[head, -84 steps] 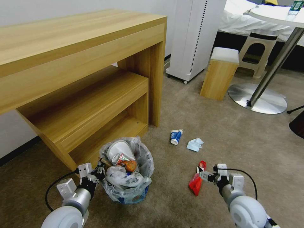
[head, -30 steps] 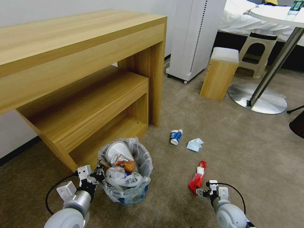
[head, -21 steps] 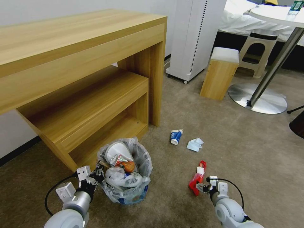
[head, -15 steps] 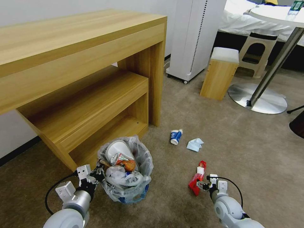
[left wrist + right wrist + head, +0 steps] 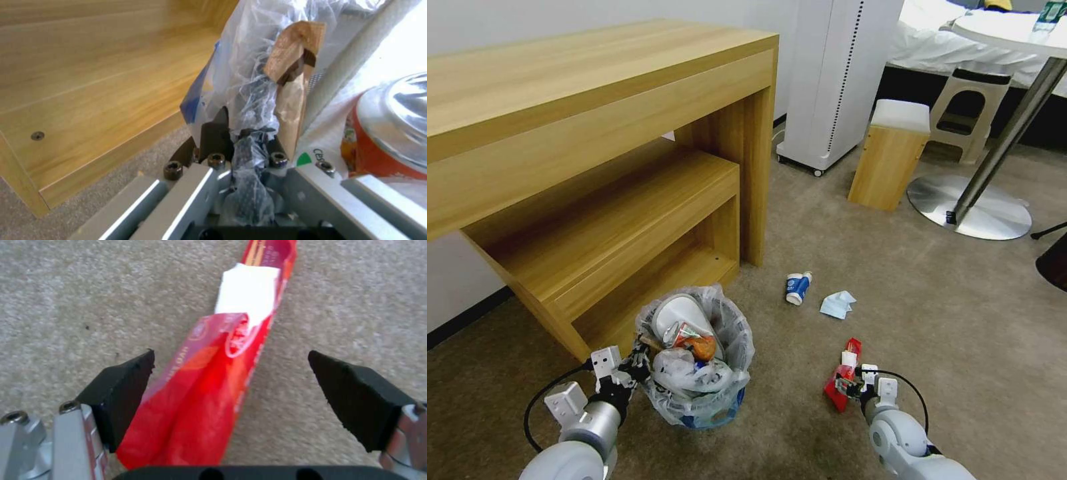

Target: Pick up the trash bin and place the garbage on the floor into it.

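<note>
**Right gripper straddling red wrapper; bin held at rim by left**

Trash bin (image 5: 697, 363) standing on the beige carpet floor (image 5: 934, 300) just in front of the wooden desk (image 5: 594, 147), already loaded with a white slipper (image 5: 677, 313), a crushed can (image 5: 697, 347) and other litter. Left gripper (image 5: 637, 360) clamped on the left rim and bag edge, judged as a hold to keep the bin steady and ready to carry. Right gripper (image 5: 847, 385) low over the near end of the red wrapper (image 5: 840, 383), fingers spread wide, nothing yet held; placement judged as a pre-grasp. Blue-white cup (image 5: 798, 287) and tissue (image 5: 837, 305) lying farther out on the carpet, near each other, untouched.

Left wrist view: crinkled plastic liner (image 5: 249, 156) pinched between the closed jaws, a folded brown strip and the can (image 5: 391, 126) pressed close inside, both also visible from the head view. Right wrist view: wrapper (image 5: 209, 390) running lengthwise between the black pads (image 5: 122, 386), nearer one pad than the other, white patch (image 5: 247, 293) towards its far end. Head view alone giving bin, wrapper and remaining litter in relation.
</note>
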